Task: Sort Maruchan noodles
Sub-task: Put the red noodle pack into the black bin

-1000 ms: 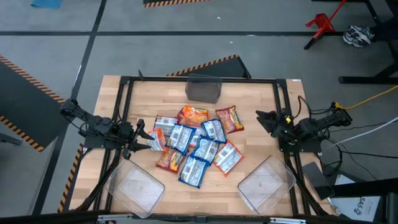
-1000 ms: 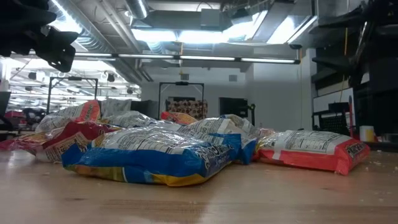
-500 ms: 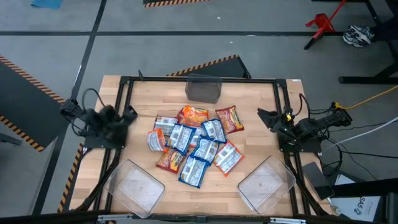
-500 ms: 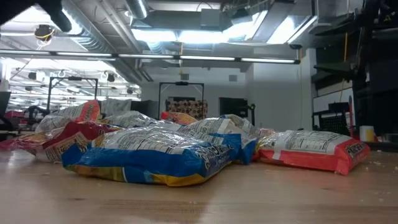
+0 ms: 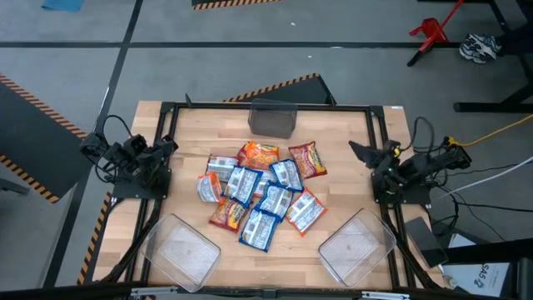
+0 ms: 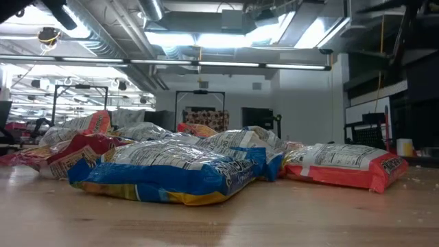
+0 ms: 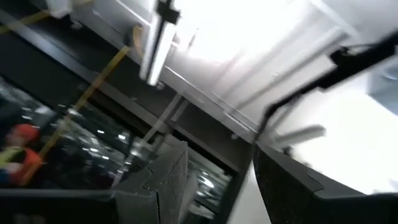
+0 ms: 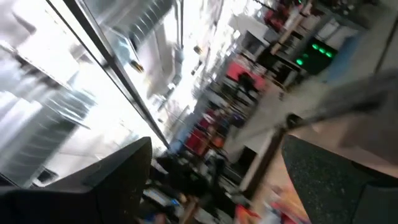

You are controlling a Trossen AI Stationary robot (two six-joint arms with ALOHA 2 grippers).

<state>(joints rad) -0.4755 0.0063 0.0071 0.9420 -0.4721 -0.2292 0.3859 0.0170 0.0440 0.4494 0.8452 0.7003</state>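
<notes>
While sitting piled mid-table, Maruchan noodles untouched, left gripper at 9 o'clock partly open, right gripper at 3 o'clock wide open, both empty

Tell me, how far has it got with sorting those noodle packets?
Nothing looks sorted yet. All the Maruchan noodle packets lie heaped mid-table, and the three clear bins look empty. Nothing is in hand: the left gripper and right gripper sit open and empty at the table's sides. The whole sort remains.
</notes>
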